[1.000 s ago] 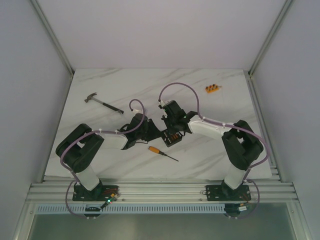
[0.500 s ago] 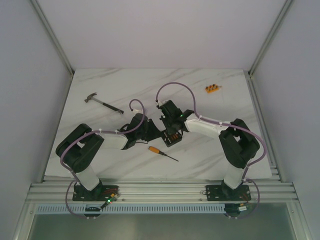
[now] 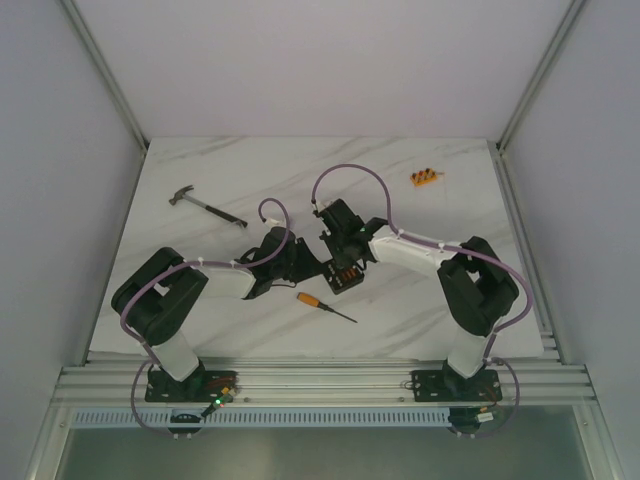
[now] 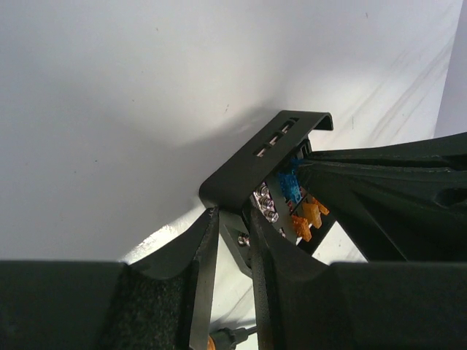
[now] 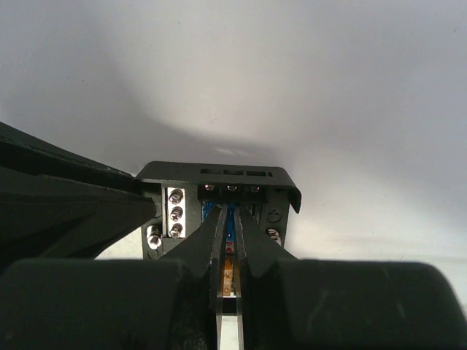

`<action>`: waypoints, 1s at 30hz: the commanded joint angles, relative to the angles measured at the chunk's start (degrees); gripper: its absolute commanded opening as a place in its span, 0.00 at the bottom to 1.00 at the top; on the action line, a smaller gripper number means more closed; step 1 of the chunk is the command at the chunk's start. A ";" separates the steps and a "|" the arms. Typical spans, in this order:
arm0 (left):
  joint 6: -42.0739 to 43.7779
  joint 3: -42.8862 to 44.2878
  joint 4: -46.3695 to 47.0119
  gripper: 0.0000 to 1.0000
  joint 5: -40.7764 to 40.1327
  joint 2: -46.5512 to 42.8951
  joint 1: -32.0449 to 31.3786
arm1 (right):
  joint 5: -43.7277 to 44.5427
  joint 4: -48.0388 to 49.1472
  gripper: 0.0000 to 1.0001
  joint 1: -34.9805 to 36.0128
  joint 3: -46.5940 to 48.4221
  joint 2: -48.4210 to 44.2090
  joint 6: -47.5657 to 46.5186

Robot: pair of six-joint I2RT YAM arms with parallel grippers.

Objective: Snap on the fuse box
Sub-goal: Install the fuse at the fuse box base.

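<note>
— What does the left gripper point(image 4: 233, 219) hold?
— It pinches a wall of the black fuse box point(image 4: 248, 171), cover tilted up, blue and orange fuses point(image 4: 299, 208) inside, in the middle of the table point(image 3: 230, 165).
— And the right gripper point(image 5: 228, 219)?
— Nearly closed above the fuses; I cannot tell if it grips one. Both arms reach inward.

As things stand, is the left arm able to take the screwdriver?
Probably not yet: the left gripper is shut on the fuse box. The screwdriver itself lies uncovered nearby.
</note>
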 commanded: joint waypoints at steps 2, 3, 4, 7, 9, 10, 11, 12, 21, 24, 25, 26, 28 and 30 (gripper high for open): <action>0.11 -0.23 -2.14 0.32 -1.87 0.43 0.39 | -0.49 -12.07 0.13 0.16 1.82 1.39 -0.35; 0.08 -0.21 -2.14 0.32 -1.76 0.36 0.40 | -1.19 -11.89 0.15 0.17 2.59 0.85 -0.26; 0.06 -0.27 -2.14 0.32 -1.76 0.35 0.40 | -1.86 -11.70 0.18 0.24 3.39 0.47 -0.05; -0.04 -0.25 -1.93 0.32 -1.46 0.19 0.31 | -2.80 -10.90 0.25 0.26 5.28 -0.82 0.71; -0.04 -0.21 -1.81 0.32 -1.31 0.06 0.31 | -3.09 -10.70 0.29 0.27 6.29 -1.30 1.46; -0.07 -0.19 -1.72 0.32 -1.21 -0.03 0.31 | -3.08 -10.67 0.30 0.27 6.62 -1.52 1.89; -0.17 -0.16 -1.70 0.32 -1.11 -0.09 0.26 | -2.79 -10.84 0.31 0.26 6.94 -1.79 2.61; -0.27 -0.18 -1.58 0.32 -1.03 -0.15 0.28 | -2.25 -10.96 0.31 0.26 7.12 -1.88 3.35; -2.18 -0.98 0.46 0.34 0.19 -0.32 -0.24 | -0.62 -13.82 0.26 0.27 6.71 -0.95 10.63; -2.31 -0.80 0.67 0.35 0.35 -0.03 -0.55 | -1.16 -13.33 0.25 0.26 6.22 -0.91 11.54; -2.41 -0.78 0.74 0.35 0.45 0.13 -0.61 | -0.98 -13.24 0.24 0.26 6.24 -0.83 11.73; -2.50 -0.75 0.76 0.35 0.56 0.20 -0.65 | -0.78 -13.19 0.23 0.26 6.20 -0.64 11.87; -2.51 -0.84 0.85 0.36 0.65 0.16 -0.74 | -0.37 -13.02 0.23 0.26 6.22 -0.22 12.15; -2.49 -0.94 0.75 0.36 0.53 0.10 -0.78 | 0.11 -12.89 0.21 0.26 6.19 0.37 12.37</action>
